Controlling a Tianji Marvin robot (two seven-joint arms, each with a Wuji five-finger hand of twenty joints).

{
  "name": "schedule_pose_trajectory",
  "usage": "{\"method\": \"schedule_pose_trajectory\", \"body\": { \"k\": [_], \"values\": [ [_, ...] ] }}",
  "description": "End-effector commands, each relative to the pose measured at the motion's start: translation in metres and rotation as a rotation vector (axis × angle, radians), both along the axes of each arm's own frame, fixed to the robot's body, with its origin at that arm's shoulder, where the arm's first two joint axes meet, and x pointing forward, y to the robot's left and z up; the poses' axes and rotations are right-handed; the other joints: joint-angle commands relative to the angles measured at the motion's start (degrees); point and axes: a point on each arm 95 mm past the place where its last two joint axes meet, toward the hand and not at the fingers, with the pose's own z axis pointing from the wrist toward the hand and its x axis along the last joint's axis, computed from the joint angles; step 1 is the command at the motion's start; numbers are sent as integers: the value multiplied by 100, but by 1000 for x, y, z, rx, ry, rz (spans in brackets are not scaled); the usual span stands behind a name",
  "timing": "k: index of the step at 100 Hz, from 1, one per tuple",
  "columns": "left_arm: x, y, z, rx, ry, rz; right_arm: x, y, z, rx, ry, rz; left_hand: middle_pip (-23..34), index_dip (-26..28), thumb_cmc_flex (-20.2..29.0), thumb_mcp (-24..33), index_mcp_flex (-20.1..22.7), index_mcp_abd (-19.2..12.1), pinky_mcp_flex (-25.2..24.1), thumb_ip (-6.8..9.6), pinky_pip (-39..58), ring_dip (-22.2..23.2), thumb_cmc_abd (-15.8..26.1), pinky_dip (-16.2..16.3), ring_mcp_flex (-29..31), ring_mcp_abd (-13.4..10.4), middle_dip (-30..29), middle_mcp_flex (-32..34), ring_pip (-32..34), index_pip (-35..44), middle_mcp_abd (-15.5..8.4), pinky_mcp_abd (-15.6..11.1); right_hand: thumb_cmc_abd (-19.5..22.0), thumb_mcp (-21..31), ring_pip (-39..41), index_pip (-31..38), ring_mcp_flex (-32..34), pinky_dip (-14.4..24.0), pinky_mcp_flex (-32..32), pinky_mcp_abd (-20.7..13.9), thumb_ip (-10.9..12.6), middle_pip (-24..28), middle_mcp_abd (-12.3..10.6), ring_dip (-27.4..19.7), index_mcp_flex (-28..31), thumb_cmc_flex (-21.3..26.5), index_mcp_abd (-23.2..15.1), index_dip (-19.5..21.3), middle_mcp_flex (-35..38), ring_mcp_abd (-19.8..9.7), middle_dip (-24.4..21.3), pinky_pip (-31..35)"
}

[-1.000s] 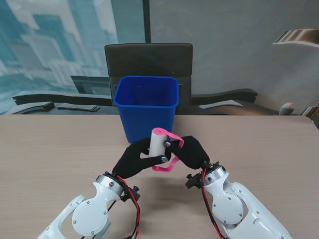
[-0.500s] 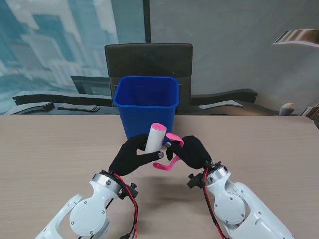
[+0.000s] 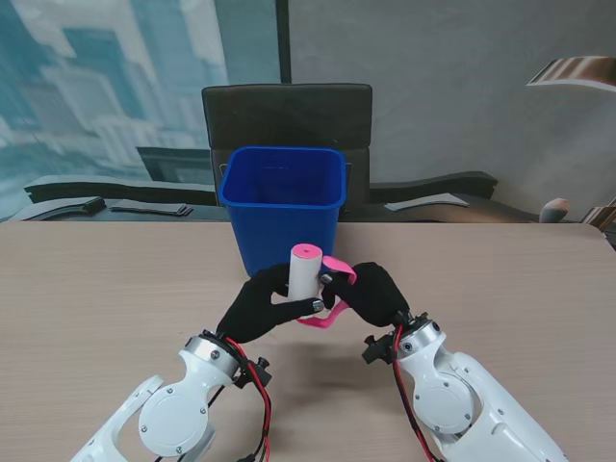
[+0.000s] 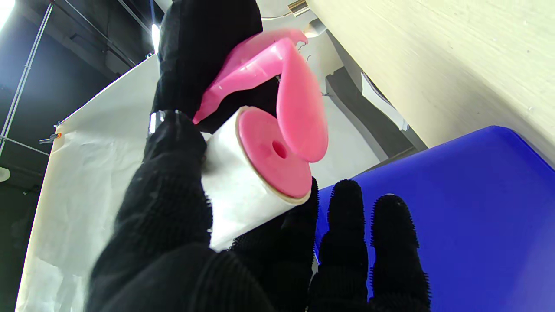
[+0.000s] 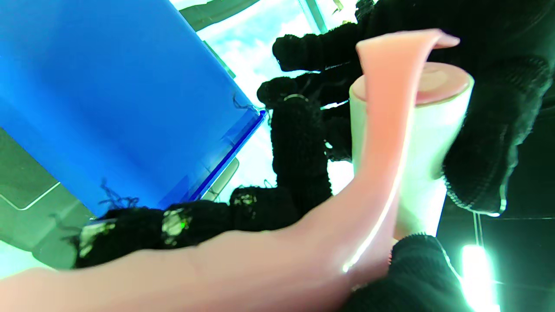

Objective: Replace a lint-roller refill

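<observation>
- Now, from the stand view, the left hand (image 3: 258, 306) pinches the white roll (image 3: 303, 271) just in front of the blue bin (image 3: 283, 204); half a second ago the roll leaned right, now it stands upright again.
- Left wrist view: the fingers (image 4: 173, 182) wrap the roll, its pink end cap beside the pink handle (image 4: 299, 112), so the roll looks not yet free.
- Right wrist view: the right hand (image 5: 485, 143) grips the handle close to the bin; more pulling is likely needed.
</observation>
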Motion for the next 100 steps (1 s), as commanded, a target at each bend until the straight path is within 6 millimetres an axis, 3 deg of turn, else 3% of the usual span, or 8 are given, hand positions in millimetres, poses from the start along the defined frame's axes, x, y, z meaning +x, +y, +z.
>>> {"method": "schedule_pose_trajectory", "body": {
  "k": [1, 100],
  "values": [
    [-1, -3, -1, 3, 12, -18, -3, 2, 0, -2, 3, 4, 91, 61, 962, 776, 323, -1079, -90, 371, 141, 58, 878, 68, -245, -23, 28, -162, 118, 1072, -158, -85, -39, 11, 606, -14, -70, 11, 369, -1421, 35, 500, 188, 99, 83, 135, 428, 2, 281, -2217, 29, 1142],
    [3, -7, -10, 49, 27, -51, -5, 2, 2, 35, -15, -7, 97, 84, 966, 819, 329, -1051, -121, 367, 165, 52, 854, 71, -277, 1, 20, -171, 137, 1092, -132, -75, 165, 24, 621, -24, -74, -27, 355, -1314, 72, 463, 257, 54, 82, 156, 350, 13, 282, -2128, 13, 1142]
  ]
}}
